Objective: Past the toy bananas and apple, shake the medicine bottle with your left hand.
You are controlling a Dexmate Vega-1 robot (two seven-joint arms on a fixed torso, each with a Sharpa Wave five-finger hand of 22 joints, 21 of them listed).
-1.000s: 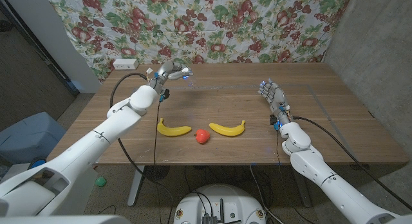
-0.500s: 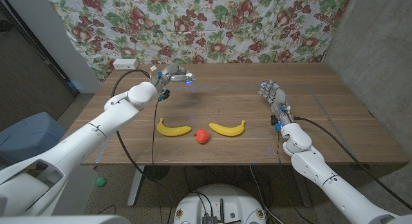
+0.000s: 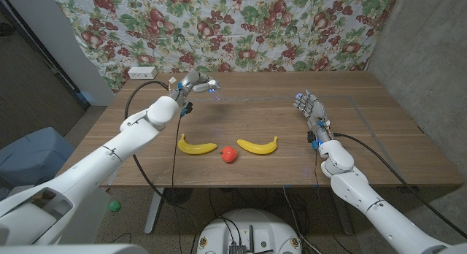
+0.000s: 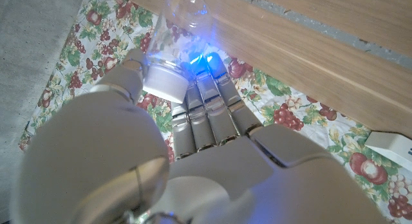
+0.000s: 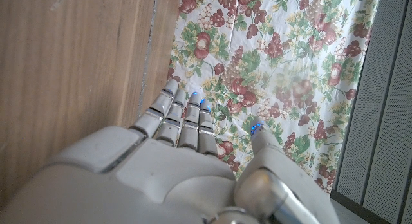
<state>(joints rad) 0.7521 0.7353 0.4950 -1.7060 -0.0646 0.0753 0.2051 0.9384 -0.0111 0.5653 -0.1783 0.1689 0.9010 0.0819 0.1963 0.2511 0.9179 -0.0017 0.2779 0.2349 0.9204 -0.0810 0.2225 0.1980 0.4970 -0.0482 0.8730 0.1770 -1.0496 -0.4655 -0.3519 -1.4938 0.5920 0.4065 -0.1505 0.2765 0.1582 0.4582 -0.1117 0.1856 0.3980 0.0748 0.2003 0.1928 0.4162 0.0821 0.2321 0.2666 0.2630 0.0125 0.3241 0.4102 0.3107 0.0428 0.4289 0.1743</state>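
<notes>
Above the wooden worktop (image 3: 379, 137) the right hand (image 3: 309, 108) waits with fingers apart and holding nothing, while the left hand (image 3: 191, 83) grips the clear medicine bottle (image 4: 174, 40) above the far edge, past the bananas (image 3: 257, 145) and the apple (image 3: 229, 154).

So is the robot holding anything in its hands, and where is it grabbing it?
The left hand holds the bottle, fingers wrapped near its white cap end. The right hand holds nothing.

Two yellow toy bananas (image 3: 197, 145) flank a red toy apple (image 3: 229, 154) on the brown wooden desk (image 3: 379, 137); a fruit-patterned cloth backdrop (image 3: 241, 28) hangs behind.
</notes>
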